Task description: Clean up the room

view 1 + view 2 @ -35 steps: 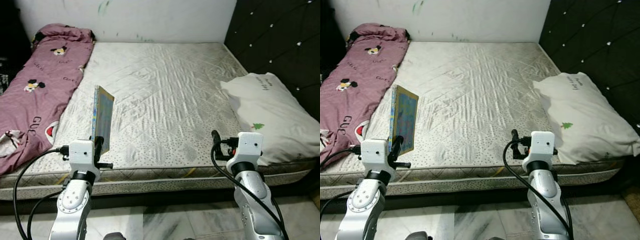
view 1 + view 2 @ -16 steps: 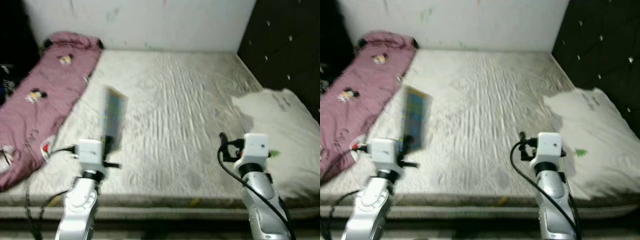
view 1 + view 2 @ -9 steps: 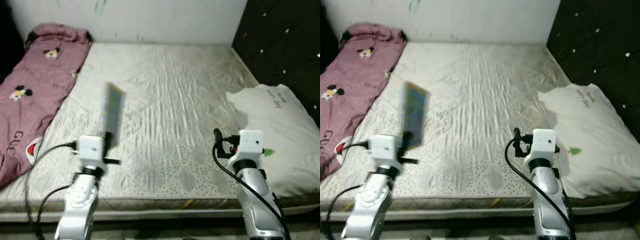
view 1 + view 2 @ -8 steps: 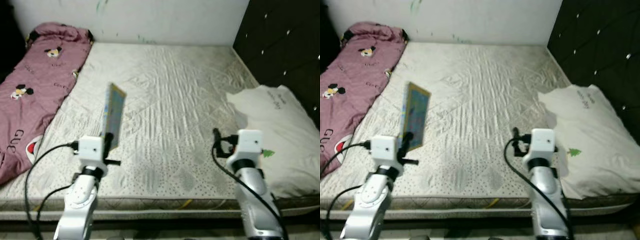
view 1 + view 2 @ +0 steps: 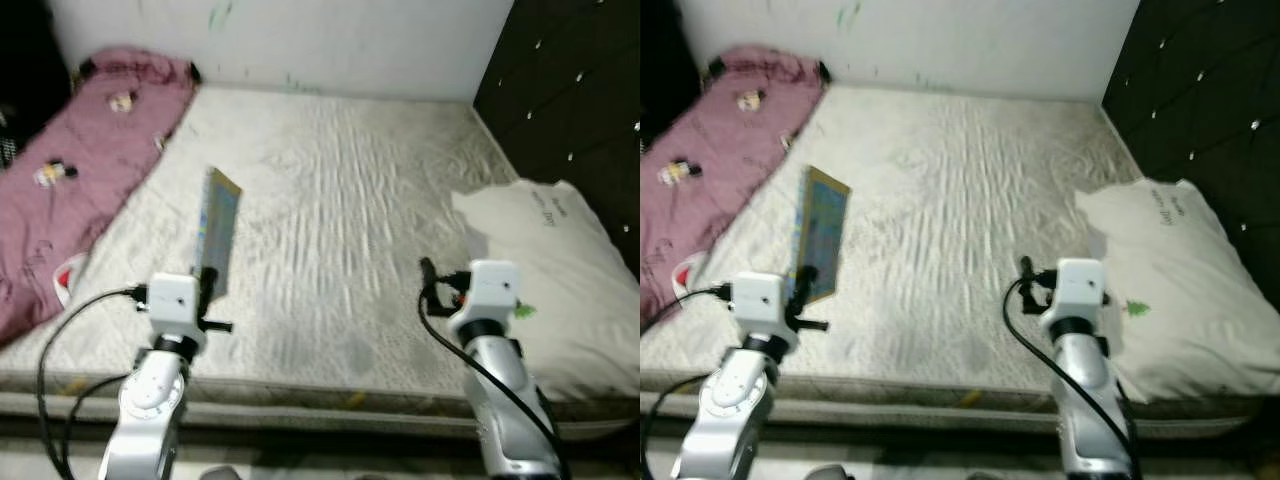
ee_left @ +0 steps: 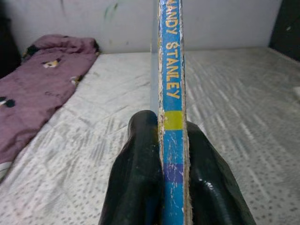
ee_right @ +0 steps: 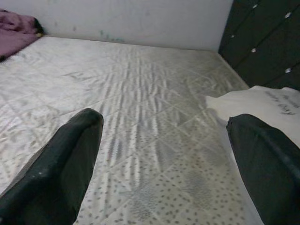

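Eye views: against the frames of a couple of seconds ago the whole scene has shifted and the bed (image 5: 340, 200) sits a little differently in frame, so the camera has moved, not the things. The book (image 5: 217, 232) is clamped upright in the left pincer (image 5: 207, 290) as before, rising above it and edge-on to the camera. Judgement: the book is picked up but not yet put away; carrying is under way. The right pincer (image 5: 1024, 270) is held out over the near bed edge, with the pillow (image 5: 1170, 290) just beyond its outer side. A pink blanket (image 5: 70, 190) lies well to the outer side of the left pincer.

Left wrist view: both fingers (image 6: 136, 187) press flat on the book; its blue spine reads "ANDY STANLEY", yellow band near the grip, edges worn.

Right wrist view: fingers (image 7: 70, 154) spread wide, nothing between them, bare mattress ahead.
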`<state>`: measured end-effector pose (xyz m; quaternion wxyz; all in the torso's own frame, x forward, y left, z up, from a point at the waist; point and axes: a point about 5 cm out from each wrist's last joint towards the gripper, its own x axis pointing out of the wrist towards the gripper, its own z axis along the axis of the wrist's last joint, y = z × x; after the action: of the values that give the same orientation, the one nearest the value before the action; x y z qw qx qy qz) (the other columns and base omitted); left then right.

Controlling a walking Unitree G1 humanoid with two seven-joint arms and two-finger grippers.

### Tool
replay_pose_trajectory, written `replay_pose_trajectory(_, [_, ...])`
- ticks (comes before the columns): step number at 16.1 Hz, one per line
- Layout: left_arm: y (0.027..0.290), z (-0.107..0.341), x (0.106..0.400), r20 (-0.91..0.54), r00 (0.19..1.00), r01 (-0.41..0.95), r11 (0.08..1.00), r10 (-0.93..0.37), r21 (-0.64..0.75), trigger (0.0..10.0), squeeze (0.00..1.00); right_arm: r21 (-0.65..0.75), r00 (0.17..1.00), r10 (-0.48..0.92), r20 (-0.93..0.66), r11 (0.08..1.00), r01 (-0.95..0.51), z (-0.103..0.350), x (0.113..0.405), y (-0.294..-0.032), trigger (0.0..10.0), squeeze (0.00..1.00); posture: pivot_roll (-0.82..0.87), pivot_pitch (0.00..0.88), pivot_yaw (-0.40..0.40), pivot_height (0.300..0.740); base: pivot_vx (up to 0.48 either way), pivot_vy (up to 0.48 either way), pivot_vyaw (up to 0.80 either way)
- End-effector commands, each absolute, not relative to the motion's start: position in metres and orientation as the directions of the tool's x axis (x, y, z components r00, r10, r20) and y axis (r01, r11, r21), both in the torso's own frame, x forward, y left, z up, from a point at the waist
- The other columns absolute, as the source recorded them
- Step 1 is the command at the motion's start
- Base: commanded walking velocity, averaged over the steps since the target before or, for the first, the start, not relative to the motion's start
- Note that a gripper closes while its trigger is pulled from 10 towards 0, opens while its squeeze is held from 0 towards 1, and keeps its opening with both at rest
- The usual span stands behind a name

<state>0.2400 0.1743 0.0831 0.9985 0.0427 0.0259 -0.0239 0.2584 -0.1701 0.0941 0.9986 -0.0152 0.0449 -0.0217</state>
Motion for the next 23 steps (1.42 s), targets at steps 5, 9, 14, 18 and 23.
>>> replay_pose_trajectory(5, [0.1713,0.0913,0.2435,-0.012,0.999,0.047,0.996,-0.046,0.08,10.0,0.0,-0.045,0.994,-0.064,-0.091,0.997,0.061,0.0955,0.2589,-0.1774,10.0,0.0,0.02,0.0,-0.026,0.74,0.0,-0.274,-0.16])
replay_pose_trajectory(9, [0.1707,0.0916,0.2443,-0.01,0.999,0.046,0.996,-0.045,0.08,10.0,0.0,-0.045,0.994,-0.064,-0.091,0.997,0.06,0.0956,0.2596,-0.1777,10.0,0.0,0.02,0.0,-0.026,0.74,0.0,-0.253,-0.2])
replay_pose_trajectory(14, [0.1705,0.0918,0.2454,-0.006,0.999,0.047,0.996,-0.047,0.082,10.0,0.0,-0.043,0.993,-0.065,-0.094,0.997,0.061,0.0949,0.2604,-0.1775,10.0,0.0,0.02,0.0,-0.025,0.74,0.0,-0.171,0.0])
replay_pose_trajectory(18, [0.1704,0.0922,0.2455,-0.003,0.999,0.043,0.996,-0.043,0.079,10.0,0.0,-0.042,0.993,-0.063,-0.096,0.997,0.059,0.0947,0.2605,-0.1775,10.0,0.0,0.02,0.0,-0.026,0.74,0.0,0.0,0.0])
replay_pose_trajectory(23, [0.17,0.0923,0.2457,-0.003,0.999,0.043,0.996,-0.043,0.085,10.0,0.0,-0.043,0.993,-0.06,-0.1,0.997,0.056,0.0938,0.261,-0.1776,10.0,0.0,0.02,0.0,-0.028,0.74,0.0,-0.058,-0.32])
